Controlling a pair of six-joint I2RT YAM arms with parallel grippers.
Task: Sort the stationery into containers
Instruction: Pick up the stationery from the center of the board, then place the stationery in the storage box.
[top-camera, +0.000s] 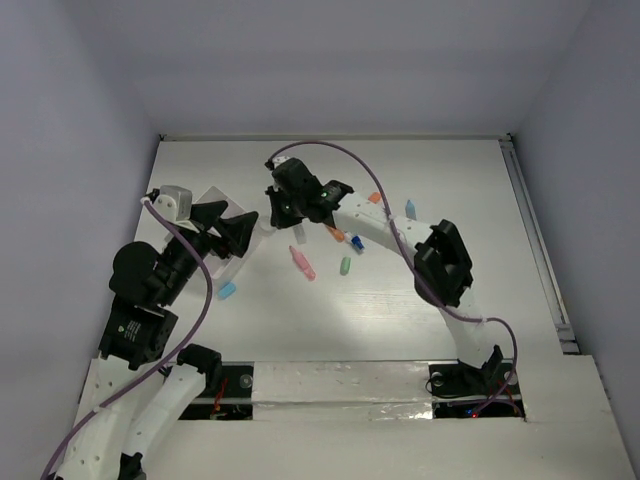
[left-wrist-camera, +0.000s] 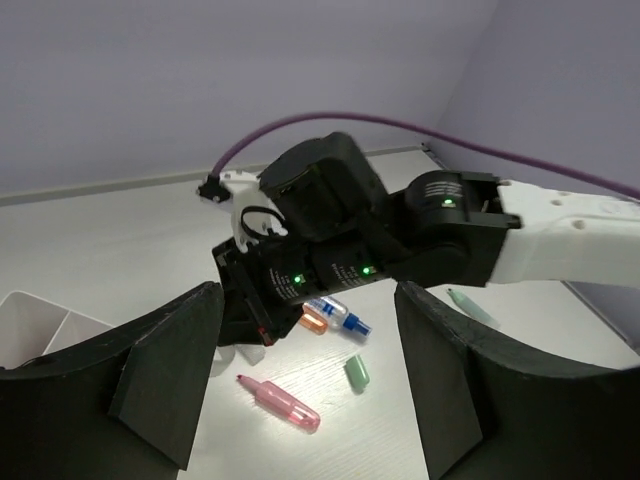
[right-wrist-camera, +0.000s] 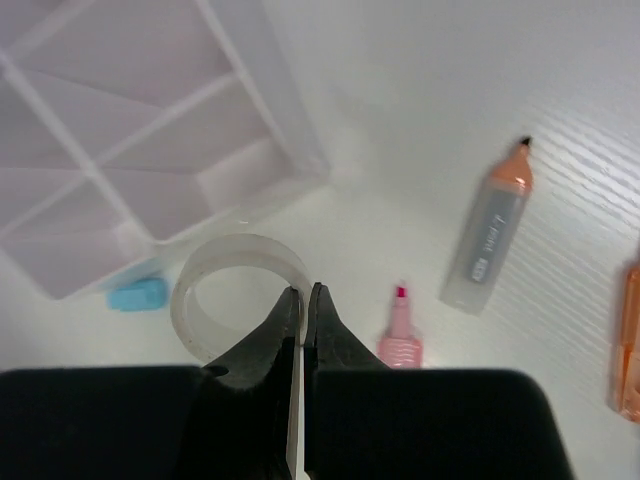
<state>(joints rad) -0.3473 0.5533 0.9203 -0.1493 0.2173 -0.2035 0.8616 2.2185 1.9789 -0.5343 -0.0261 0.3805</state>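
Beside the white containers (right-wrist-camera: 292, 150), right hand (right-wrist-camera: 305, 300) pinching clear tape ring (right-wrist-camera: 215, 265), left hand (left-wrist-camera: 308, 330) open.

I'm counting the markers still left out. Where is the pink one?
In the top view, the pink marker lies loose near the middle of the table, just left of the green marker.

A white table (top-camera: 450, 170) fills the middle of the overhead view, boxed in by plain lilac-grey walls (top-camera: 330, 60) at 9, 12 and 3 o'clock. A thin metal rail (top-camera: 537, 240) runs along the table's edge at 3 o'clock. At 6 o'clock a strip of glossy white tape (top-camera: 340, 390) (wrinkled, catching the light) lies across the table's near edge
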